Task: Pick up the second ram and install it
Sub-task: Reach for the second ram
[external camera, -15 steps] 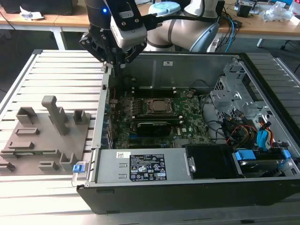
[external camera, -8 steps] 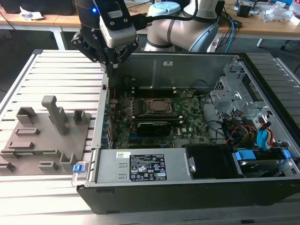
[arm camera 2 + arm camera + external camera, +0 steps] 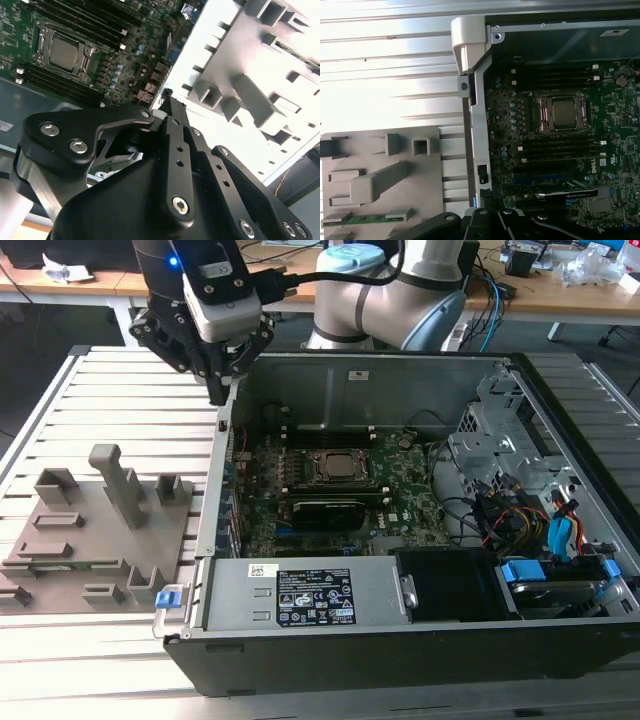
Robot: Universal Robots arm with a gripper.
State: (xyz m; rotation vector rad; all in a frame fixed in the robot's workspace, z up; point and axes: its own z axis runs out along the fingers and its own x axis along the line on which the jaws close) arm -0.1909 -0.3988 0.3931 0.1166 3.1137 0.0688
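Fingers (image 3: 216, 383) pinched tip to tip, and nothing shows between them! The gripper (image 3: 219, 395) hangs empty over the side wall of the open computer case (image 3: 213, 510), up at the wall's far end on the exterior view's left. In the second wrist view the black linkages narrow down to that same closed point.

Step just outside that wall and we're on the slatted table (image 3: 110, 410), where the gray fixture (image 3: 90, 530) sits with its posts and pockets. And there it is, the second ram (image 3: 362, 218): in the first wrist view it is a thin green strip seated in one of the fixture's long narrow pockets, apart from the gripper, not held, not in the case.

On the other side of the wall, inside the case, lies the motherboard (image 3: 400, 490). The processor socket (image 3: 335, 465) sits in its metal frame near the middle of the board, and black memory slots (image 3: 560, 150) run in rows along both long sides of it.

Further out from the gripper, a metal box with labels (image 3: 310, 595) spans the case's near edge in the exterior view. Toward the exterior view's right come the drive cage (image 3: 500, 430) and a tangle of cables (image 3: 520, 515), red, black and blue.

Beyond the case stands the silver robot arm (image 3: 400, 300), and behind that, wooden desks (image 3: 570, 295).
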